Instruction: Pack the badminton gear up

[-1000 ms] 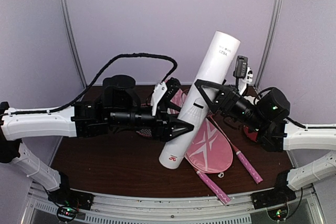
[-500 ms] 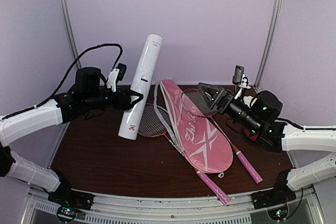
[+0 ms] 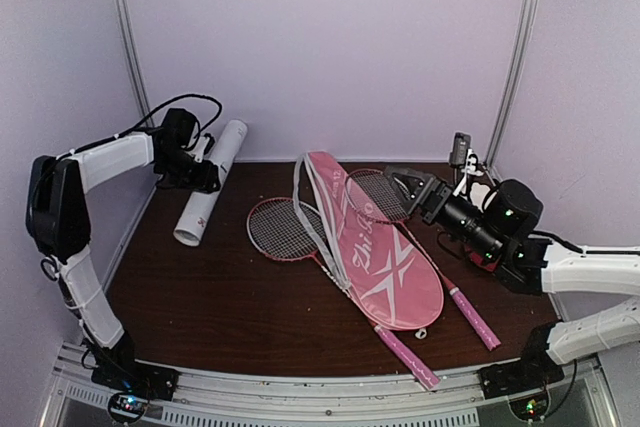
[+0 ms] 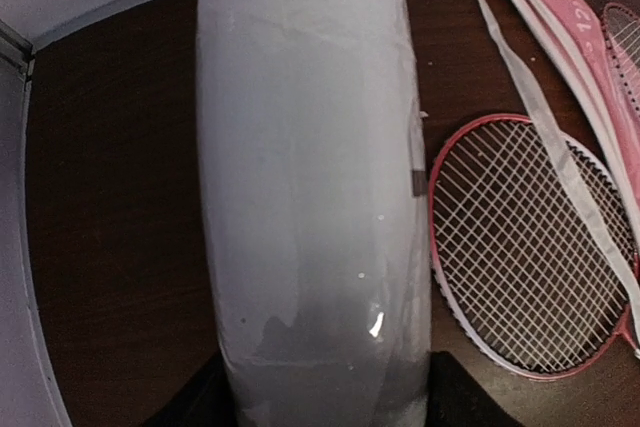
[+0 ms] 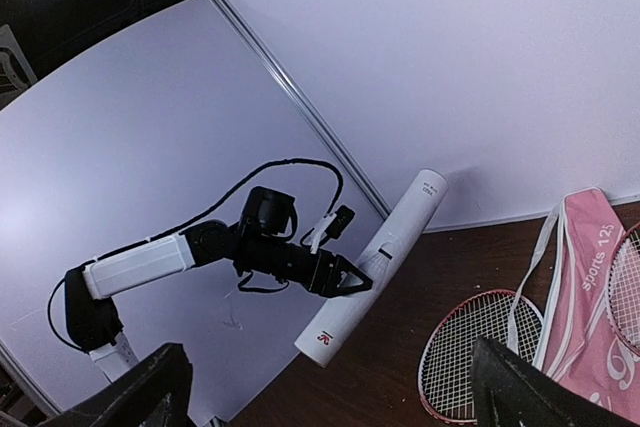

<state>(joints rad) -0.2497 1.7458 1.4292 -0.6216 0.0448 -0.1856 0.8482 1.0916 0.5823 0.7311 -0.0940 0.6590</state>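
Long white tube point(image 3: 205, 192) from above: gripped mid-length by left gripper point(image 3: 207, 179), slanting over the table's point(image 3: 220, 307) far left corner; lower end touching wood or not, unclear. Racquets point(image 3: 285, 230) and pink cover point(image 3: 385, 262) flat mid-table, toward the right edge.

Left wrist: tube filling the jaws, racquet head just beside.

Right wrist: right gripper point(image 5: 335, 397) spread wide, empty, raised.

Likely step: parking the tube; next, lowering it, releasing, then sliding racquets into the cover.
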